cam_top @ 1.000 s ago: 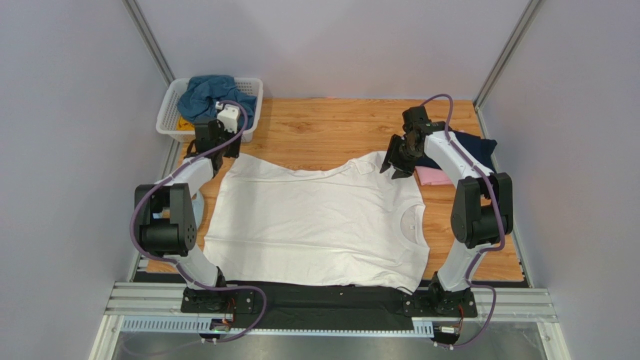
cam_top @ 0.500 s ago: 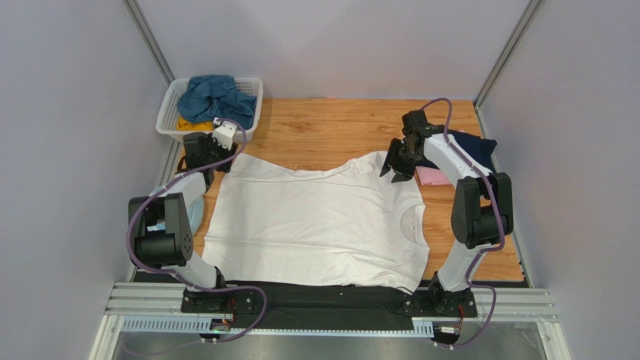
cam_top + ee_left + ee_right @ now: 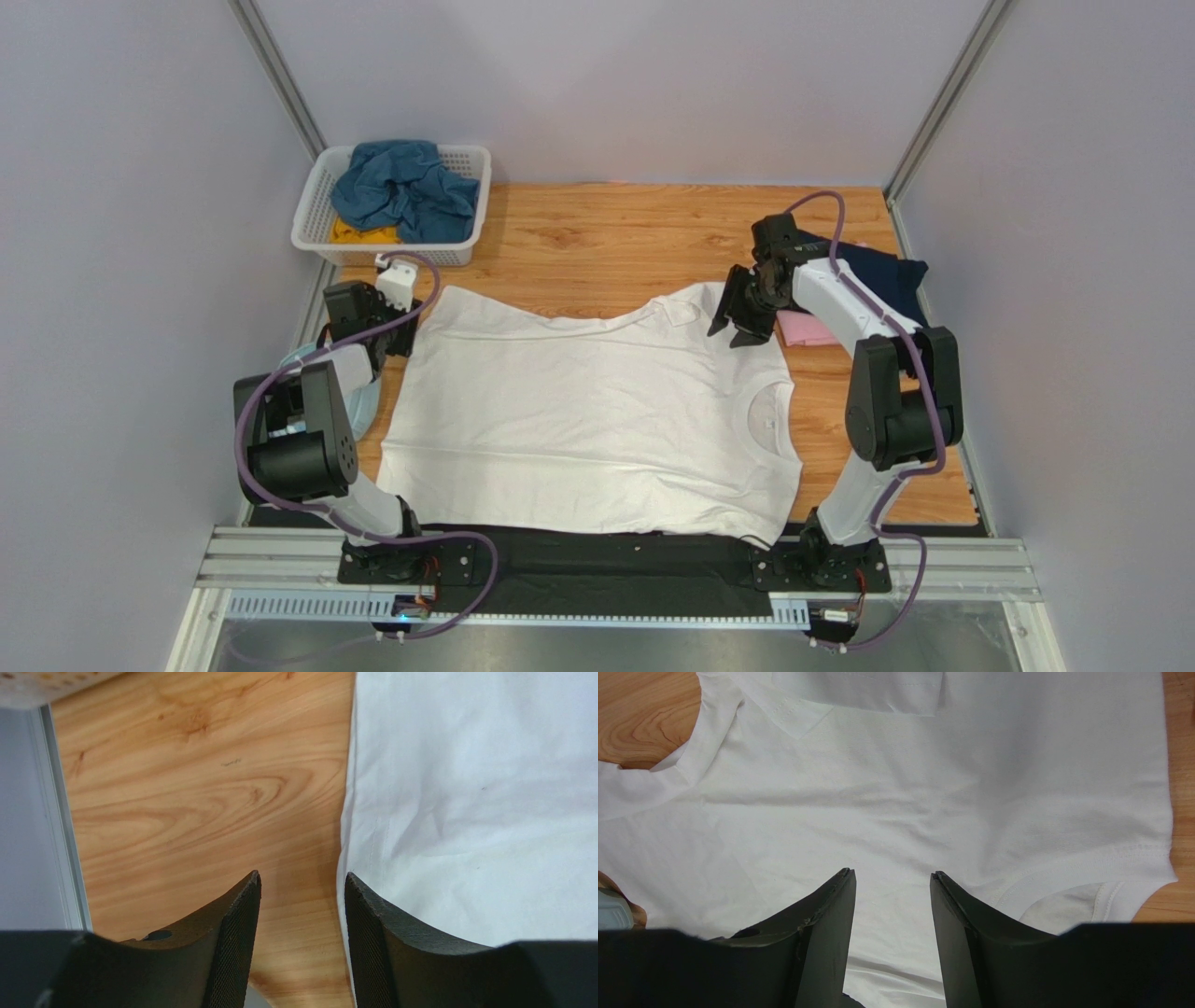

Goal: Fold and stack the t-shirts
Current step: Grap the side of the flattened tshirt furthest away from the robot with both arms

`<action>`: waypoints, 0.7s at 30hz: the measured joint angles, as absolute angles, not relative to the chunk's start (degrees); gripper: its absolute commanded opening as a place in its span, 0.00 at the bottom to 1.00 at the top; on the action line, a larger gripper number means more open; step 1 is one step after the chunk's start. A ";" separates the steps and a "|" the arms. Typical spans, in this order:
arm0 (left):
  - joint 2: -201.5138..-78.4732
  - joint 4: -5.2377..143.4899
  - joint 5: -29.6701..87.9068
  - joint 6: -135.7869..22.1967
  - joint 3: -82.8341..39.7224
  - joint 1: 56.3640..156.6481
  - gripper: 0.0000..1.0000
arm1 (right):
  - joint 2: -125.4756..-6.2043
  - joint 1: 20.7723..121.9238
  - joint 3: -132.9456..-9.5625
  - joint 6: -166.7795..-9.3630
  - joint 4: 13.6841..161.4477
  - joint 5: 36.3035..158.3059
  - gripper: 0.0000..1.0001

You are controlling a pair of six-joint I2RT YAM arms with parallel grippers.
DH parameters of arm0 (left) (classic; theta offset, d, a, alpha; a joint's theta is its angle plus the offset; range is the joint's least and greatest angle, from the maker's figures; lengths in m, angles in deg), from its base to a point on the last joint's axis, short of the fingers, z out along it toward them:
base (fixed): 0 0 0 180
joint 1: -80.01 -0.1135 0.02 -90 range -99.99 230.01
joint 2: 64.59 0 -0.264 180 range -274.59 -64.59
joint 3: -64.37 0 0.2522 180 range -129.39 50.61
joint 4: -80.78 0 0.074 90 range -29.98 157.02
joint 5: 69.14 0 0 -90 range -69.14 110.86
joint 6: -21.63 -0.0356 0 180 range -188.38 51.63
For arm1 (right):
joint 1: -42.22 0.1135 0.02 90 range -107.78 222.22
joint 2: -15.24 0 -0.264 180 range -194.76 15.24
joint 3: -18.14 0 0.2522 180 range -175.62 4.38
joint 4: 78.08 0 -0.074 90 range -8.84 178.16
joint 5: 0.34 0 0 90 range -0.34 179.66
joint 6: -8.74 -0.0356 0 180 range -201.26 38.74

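A large white t-shirt (image 3: 589, 406) lies spread flat on the wooden table (image 3: 603, 238). My left gripper (image 3: 400, 325) hangs at the shirt's far left corner. In the left wrist view it (image 3: 302, 878) is open over bare wood, its right finger along the white shirt's (image 3: 477, 798) edge. My right gripper (image 3: 739, 311) hovers over the shirt's far right part, near the sleeve. It (image 3: 892, 873) is open with only white cloth (image 3: 948, 777) below. A teal-blue t-shirt (image 3: 404, 182) and some yellow cloth (image 3: 351, 231) sit in the basket. A navy t-shirt (image 3: 884, 273) and a pink one (image 3: 802, 329) lie at the right.
The white slatted basket (image 3: 456, 238) stands at the table's far left corner. Light-blue headphones (image 3: 362, 406) lie by the left arm at the table's left edge. Grey walls and metal posts close in both sides. Bare wood shows along the far edge.
My left gripper has drawn back from the basket toward me, down to the white shirt's far left corner. The right gripper has barely shifted.
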State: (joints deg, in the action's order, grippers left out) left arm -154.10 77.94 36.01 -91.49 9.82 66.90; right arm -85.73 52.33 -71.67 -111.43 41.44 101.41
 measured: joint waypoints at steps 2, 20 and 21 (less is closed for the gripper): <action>-154.10 78.77 36.01 -90.90 10.89 66.25 0.55 | -85.73 52.33 -71.61 -111.43 41.70 101.65 0.50; -171.00 56.08 57.63 -96.52 -17.81 64.98 0.53 | -85.73 52.92 -71.28 -111.45 43.23 101.83 0.50; -171.63 54.51 58.44 -97.35 -18.57 64.98 0.53 | -85.73 52.92 -71.28 -111.45 43.26 101.83 0.50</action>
State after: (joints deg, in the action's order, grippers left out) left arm -171.63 54.51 58.44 -97.35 -18.57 64.98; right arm -85.73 52.92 -71.28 -111.45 43.26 101.83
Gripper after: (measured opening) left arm 0.530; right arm 0.495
